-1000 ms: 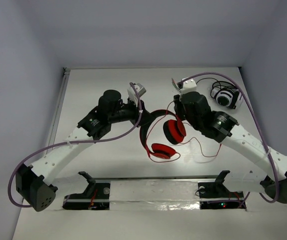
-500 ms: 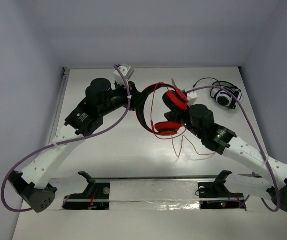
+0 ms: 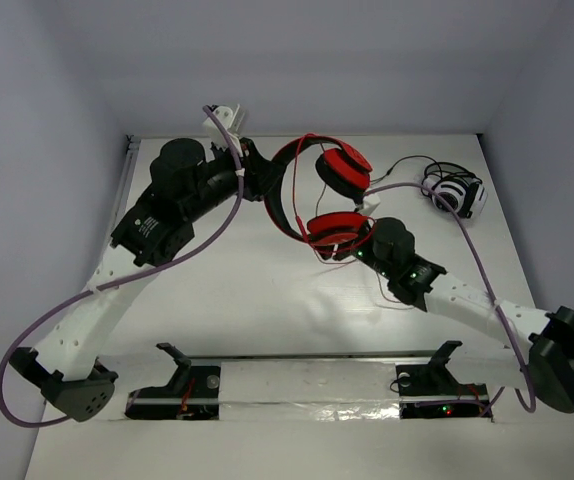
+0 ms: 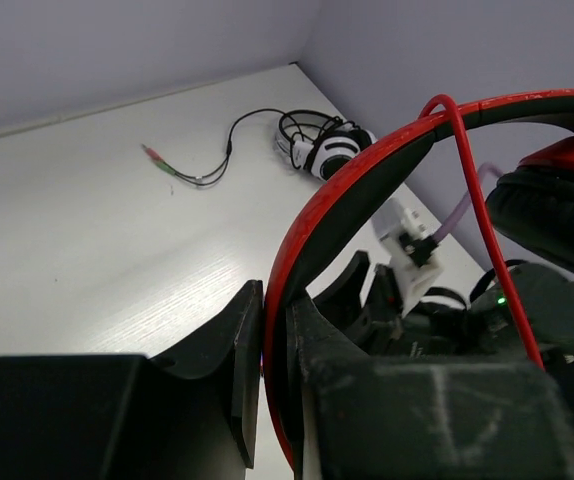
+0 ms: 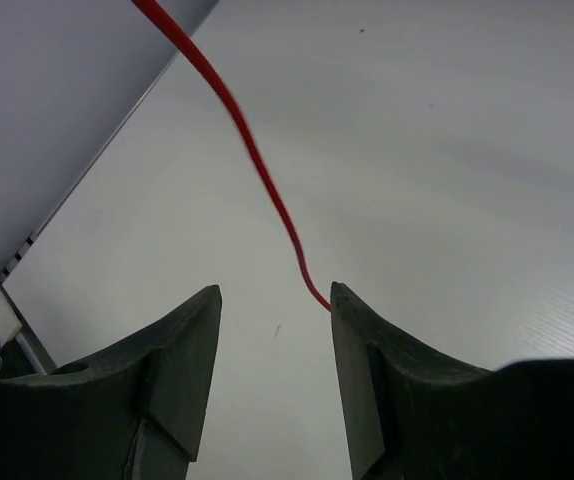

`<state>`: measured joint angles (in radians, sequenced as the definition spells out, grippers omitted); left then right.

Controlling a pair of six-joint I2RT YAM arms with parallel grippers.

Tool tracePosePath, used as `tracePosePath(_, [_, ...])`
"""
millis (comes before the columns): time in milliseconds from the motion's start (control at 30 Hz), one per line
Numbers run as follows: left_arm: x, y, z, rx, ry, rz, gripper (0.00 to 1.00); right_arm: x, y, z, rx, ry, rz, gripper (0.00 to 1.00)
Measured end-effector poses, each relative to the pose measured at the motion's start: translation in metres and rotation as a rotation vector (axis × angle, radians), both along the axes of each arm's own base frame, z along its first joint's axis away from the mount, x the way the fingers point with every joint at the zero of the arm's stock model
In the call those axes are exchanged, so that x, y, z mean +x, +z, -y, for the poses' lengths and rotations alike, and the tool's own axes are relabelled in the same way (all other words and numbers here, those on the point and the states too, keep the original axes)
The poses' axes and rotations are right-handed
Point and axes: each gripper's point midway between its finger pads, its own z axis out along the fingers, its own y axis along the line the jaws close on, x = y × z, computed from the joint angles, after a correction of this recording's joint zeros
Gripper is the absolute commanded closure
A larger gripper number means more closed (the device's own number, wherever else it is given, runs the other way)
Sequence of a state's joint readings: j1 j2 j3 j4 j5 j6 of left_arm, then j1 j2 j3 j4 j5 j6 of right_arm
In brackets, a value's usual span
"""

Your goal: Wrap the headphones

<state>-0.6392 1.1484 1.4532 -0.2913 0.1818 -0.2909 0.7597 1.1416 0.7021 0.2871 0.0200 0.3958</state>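
The red headphones (image 3: 289,200) hang off the table with the headband held by my left gripper (image 3: 258,178), which is shut on it. In the left wrist view the red-and-black headband (image 4: 367,190) runs between the fingers of that gripper (image 4: 274,305), a thin red cable (image 4: 479,200) lies over the band, and an earcup (image 4: 557,210) shows at the right. Two red earcups (image 3: 341,170) face right. My right gripper (image 5: 275,295) is open, under the lower earcup (image 3: 335,228). The red cable (image 5: 252,160) runs past its right fingertip (image 5: 339,300).
Small white and black headphones (image 3: 454,192) with a dark cable (image 4: 212,170) lie at the far right corner. Loose red cable (image 3: 392,300) trails on the table beside the right arm. Walls close the table on three sides.
My left gripper has carried the headphones up and toward the far side. My right arm has drawn back and swung left under the earcups.
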Motion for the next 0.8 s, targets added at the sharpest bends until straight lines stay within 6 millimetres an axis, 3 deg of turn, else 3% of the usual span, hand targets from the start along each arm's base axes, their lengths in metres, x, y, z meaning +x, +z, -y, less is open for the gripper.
tracePosePath(167, [0.001, 0.020, -0.001, -0.021, 0.009, 0.017, 1.00, 0.006, -0.025, 0.000, -0.007, 0.002, -0.027, 0.43])
tracePosePath(367, [0.002, 0.039, 0.000, -0.027, 0.011, 0.026, 1.00, 0.014, -0.030, 0.001, 0.008, -0.012, -0.018, 0.42])
tracePosePath(500, [0.001, 0.042, -0.001, -0.025, 0.011, 0.024, 1.00, 0.021, -0.037, 0.000, 0.002, -0.024, -0.021, 0.42])
tracePosePath(633, [0.000, 0.039, -0.005, -0.008, 0.018, 0.004, 1.00, 0.026, -0.056, -0.001, -0.027, -0.032, -0.055, 0.42])
tracePosePath(800, [-0.001, 0.061, -0.007, -0.019, 0.023, 0.027, 1.00, 0.035, -0.075, 0.002, -0.055, -0.052, -0.086, 0.44])
